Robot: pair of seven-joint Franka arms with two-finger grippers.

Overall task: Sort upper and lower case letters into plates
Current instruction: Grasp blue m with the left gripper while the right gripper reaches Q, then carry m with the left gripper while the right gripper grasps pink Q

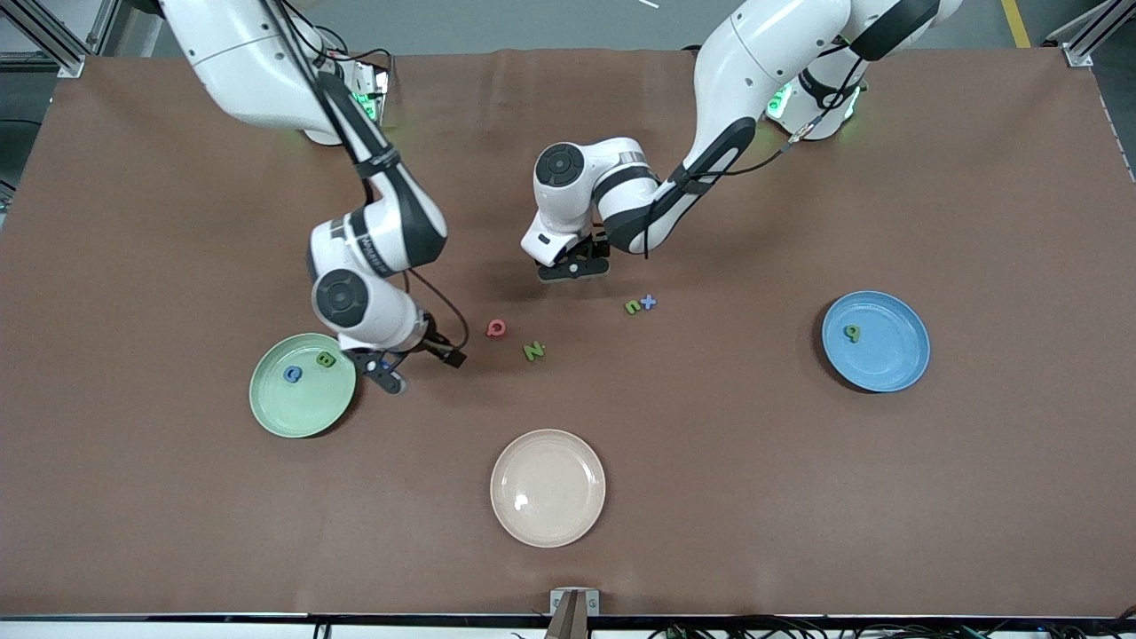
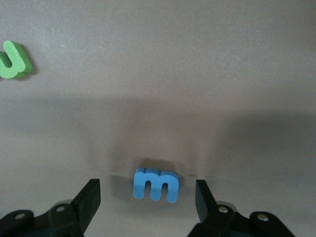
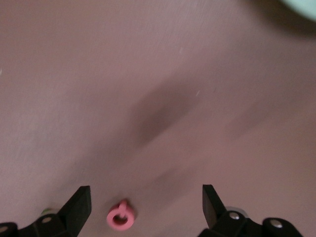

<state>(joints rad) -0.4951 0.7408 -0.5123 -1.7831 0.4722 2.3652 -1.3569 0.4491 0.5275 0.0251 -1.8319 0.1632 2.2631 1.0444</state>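
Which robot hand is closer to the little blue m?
Left. The left end effector sits right over the blue m, fingers open on either side. The right end effector is off beside the green plate.

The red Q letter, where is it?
The red Q lies on the table beside the green N, between the green plate and the u.

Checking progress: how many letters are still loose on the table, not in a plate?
5: red-pink Q, green N, green u touching blue plus-shaped piece, and blue m between the left gripper's open fingers.
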